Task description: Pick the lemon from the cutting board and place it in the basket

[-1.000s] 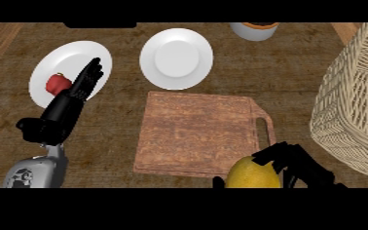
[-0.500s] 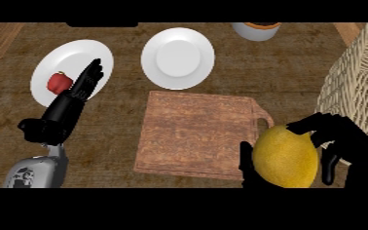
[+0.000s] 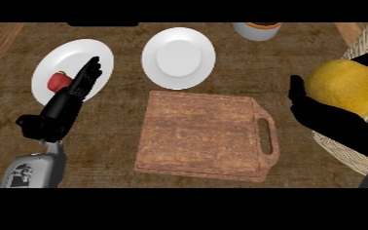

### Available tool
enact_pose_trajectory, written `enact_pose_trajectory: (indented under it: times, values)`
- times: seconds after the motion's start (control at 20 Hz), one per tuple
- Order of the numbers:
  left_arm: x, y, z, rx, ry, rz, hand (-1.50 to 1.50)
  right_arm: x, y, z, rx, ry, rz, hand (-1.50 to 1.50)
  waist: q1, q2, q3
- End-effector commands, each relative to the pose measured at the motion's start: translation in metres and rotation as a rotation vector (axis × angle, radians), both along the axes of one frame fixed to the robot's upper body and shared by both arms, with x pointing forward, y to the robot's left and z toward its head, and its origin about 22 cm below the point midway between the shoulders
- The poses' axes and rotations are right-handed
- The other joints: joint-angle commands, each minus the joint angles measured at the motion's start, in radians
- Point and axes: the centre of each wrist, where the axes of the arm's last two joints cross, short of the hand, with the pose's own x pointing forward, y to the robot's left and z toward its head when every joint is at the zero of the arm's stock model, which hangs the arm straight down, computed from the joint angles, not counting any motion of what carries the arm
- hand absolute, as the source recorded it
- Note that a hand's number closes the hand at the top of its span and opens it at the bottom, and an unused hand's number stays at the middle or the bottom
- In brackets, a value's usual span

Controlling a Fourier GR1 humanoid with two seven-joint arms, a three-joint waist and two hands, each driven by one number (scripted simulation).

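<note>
Counter: dark brown wood-grain counter (image 3: 108, 141) fills the head view and carries everything listed below.
Left hand: left hand (image 3: 66, 105) rests at the left side, fingers (image 3: 87, 75) straight and holding nothing; judged idle, parked away from the working side.
Left plate: round white plate (image 3: 68, 56) lies under the left fingertips, with a small red item (image 3: 59, 81) on it; not part of the task.
Centre plate: second round white plate (image 3: 178, 57), bare, just beyond the board's far edge.
Cutting board: rectangular wooden cutting board (image 3: 201, 134), handle slot toward the right; nothing lies on it, so the pick is judged complete.
Cup: grey cup (image 3: 257, 30) at the far edge, contents unclear, apart from the likely carry route.
Right hand: right hand (image 3: 327, 119) at the right edge, fingers curled around the lemon and thumb against it; gripped between them, presumably so that opening the hand releases it.
Lemon: large yellow lemon (image 3: 345, 85), off the board, held at the basket's rim; whether it is over the opening cannot be told.
Basket: pale woven wicker basket (image 3: 336, 148), mostly cut off by the right edge; interior not visible.
Obstruction: none seen between lemon and basket; the rim alone is left to clear before release.
</note>
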Motion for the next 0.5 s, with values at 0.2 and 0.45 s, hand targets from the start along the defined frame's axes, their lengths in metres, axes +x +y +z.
enact_pose_trajectory:
  times: [0.2,0.45]
  values:
    - [-0.008,-0.004,0.004,-0.013,-0.005,-0.014,0.00,0.049,-0.073,0.023,0.086,-0.082,-0.170,1.50,0.005,0.000,0.001]
    - [-0.006,0.006,0.000,0.001,0.015,0.005,0.00,0.047,-0.127,0.032,0.071,-0.079,-0.220,1.50,-0.003,-0.001,0.001]
